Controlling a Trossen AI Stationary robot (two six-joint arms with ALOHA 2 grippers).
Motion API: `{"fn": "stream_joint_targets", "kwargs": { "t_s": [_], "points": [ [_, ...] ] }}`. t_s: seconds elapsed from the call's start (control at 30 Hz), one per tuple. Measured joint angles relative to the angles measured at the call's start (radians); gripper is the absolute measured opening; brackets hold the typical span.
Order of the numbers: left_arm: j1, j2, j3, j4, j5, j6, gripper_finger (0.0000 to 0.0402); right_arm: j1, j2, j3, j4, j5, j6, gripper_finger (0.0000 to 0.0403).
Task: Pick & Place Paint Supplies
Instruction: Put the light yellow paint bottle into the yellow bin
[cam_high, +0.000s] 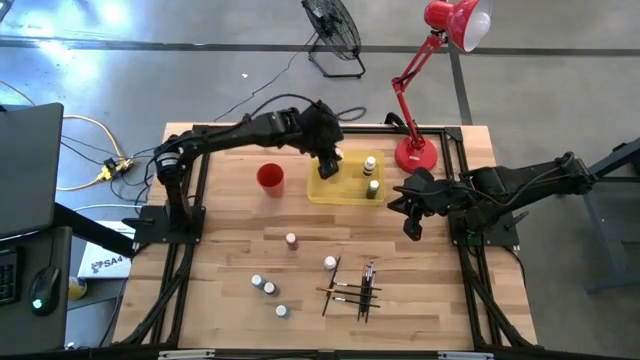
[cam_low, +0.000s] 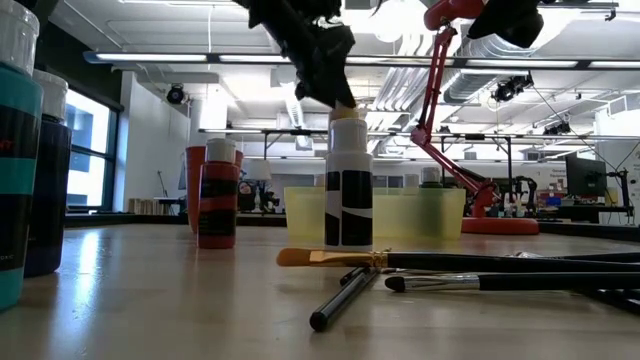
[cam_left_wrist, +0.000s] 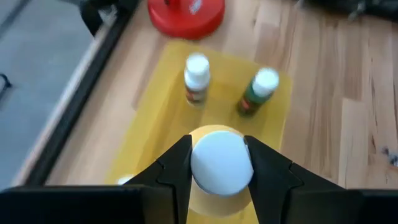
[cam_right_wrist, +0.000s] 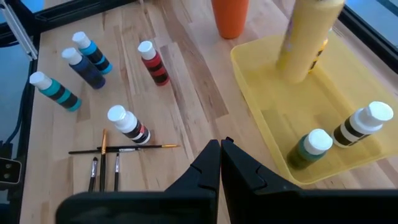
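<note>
My left gripper (cam_left_wrist: 221, 155) is over the yellow tray (cam_high: 340, 192), shut on a yellow paint bottle (cam_right_wrist: 309, 37) with a white cap. Three white-capped bottles (cam_left_wrist: 197, 78) (cam_left_wrist: 258, 91) stand in the tray. Several more bottles (cam_right_wrist: 152, 62) (cam_right_wrist: 81, 67) (cam_right_wrist: 127, 124) stand on their bases on the wooden table, nearer the front. Thin dark-handled brushes (cam_high: 352, 288) lie flat in a loose pile on the table. My right gripper (cam_high: 412, 228) hangs shut to the right of the tray, holding nothing. My left gripper pinches the yellow bottle at its white cap (cam_left_wrist: 221, 163), one finger on each side. The fingers (cam_left_wrist: 177, 165) come slanting down from above. The bottle hangs below them, slightly tilted, over the tray's left part. I cannot tell whether its base touches the tray floor.
A red cup (cam_high: 270, 177) stands left of the tray. The red desk lamp's base (cam_high: 416, 153) sits at the tray's far right. A dark frame rail (cam_high: 200, 190) runs along the table's edges. Bare wood shows between the tray and the loose bottles.
</note>
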Motion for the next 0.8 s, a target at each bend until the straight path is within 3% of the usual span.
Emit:
{"fn": "stream_joint_targets", "kwargs": {
  "t_s": [0.23, 0.8],
  "points": [
    [0.002, -0.004, -0.081, 0.022, -0.011, -0.003, 0.0117, 0.000, 0.000, 0.000, -0.001, 0.000, 0.000, 0.0005],
    [0.002, -0.006, -0.099, 0.099, -0.047, 0.026, 0.0117, 0.000, 0.000, 0.000, 0.000, 0.034, 0.009, 0.0005]
  ]
}}
